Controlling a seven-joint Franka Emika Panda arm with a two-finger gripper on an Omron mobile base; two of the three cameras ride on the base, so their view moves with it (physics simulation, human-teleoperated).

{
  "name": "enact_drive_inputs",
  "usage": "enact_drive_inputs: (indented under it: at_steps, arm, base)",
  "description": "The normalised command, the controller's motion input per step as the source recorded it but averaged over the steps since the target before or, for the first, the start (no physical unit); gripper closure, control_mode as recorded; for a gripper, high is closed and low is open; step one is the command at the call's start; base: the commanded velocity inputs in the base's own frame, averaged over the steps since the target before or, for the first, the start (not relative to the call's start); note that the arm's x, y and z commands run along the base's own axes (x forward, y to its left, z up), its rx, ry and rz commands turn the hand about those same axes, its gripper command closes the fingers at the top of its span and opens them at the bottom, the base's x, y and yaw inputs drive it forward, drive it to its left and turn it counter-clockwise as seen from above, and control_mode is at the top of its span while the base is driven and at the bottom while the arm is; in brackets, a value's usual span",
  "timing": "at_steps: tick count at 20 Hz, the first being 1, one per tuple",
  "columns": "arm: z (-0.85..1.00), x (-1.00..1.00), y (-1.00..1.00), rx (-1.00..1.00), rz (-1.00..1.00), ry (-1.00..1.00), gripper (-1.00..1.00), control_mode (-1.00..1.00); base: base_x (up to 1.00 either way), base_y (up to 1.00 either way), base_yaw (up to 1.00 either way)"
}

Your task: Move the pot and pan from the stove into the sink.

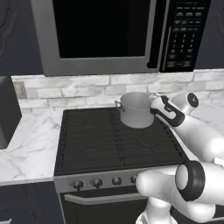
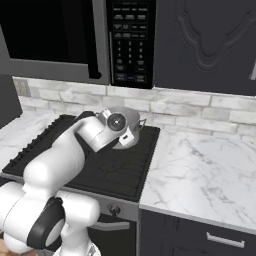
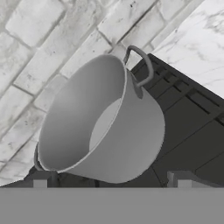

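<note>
The silver pot stands upright on the back right burner of the black stove. My gripper hovers just right of the pot's rim, pointing at it. In the hand view the pot sits close in front, its mouth and one loop handle facing the camera. The open gripper has its fingertips spread wide beside the pot's rim, holding nothing. From the right base view the hand covers most of the pot on the stove. The pan and the sink are out of view.
A microwave hangs low over the stove. White marble counter runs left and right of it. A dark block stands on the left counter. A brick backsplash is right behind the pot. Knobs line the range front.
</note>
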Motion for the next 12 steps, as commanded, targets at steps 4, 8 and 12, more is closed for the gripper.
enact_drive_inputs:
  at_steps: [4, 8, 12]
  arm:
    - [-0.18, 0.02, 0.02, -0.03, 0.0, 0.03, -1.0, -1.0]
    - [-0.17, 0.0, 0.0, -0.03, 0.0, 0.04, -1.0, -1.0]
    - [-0.01, 0.0, 0.0, 0.0, 0.0, 0.03, -1.0, -1.0]
  base:
    - [0.0, 0.0, 0.0]
    - [0.0, 0.0, 0.0]
    - [0.0, 0.0, 0.0]
